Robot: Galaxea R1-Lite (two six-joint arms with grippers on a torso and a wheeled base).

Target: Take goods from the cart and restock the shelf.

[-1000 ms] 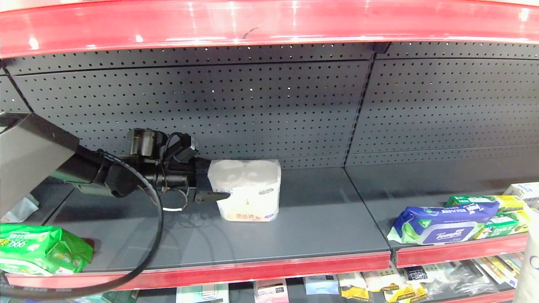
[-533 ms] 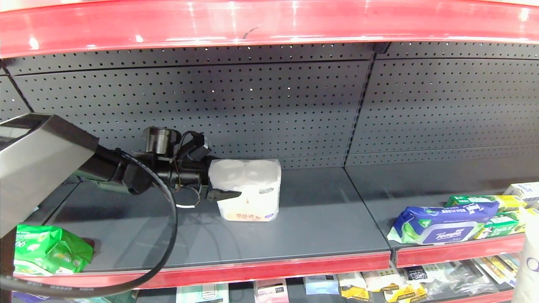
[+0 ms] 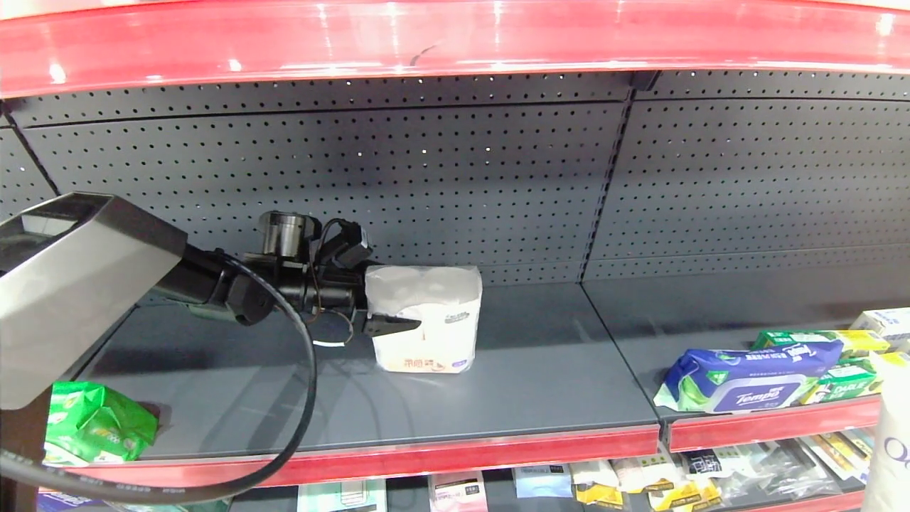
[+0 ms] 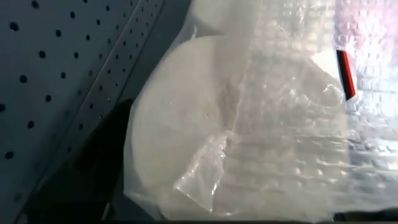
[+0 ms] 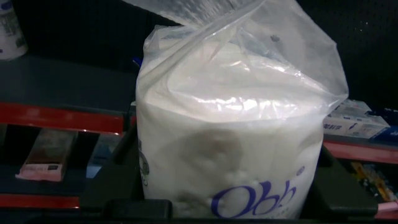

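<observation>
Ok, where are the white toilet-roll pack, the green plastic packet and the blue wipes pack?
white plastic-wrapped toilet-roll pack [image 3: 434,316]: head view, front face.
crumpled green plastic packet [image 3: 99,427]: head view, its middle.
blue soft wipes pack [image 3: 746,384]: head view, top face.

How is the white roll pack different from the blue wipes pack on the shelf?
The white roll pack stands upright; the blue wipes pack lies down. The white one sits farther back on the shelf, the blue one by its front edge. The left hand is at the white one, not the blue. Both are plastic-wrapped.
</observation>
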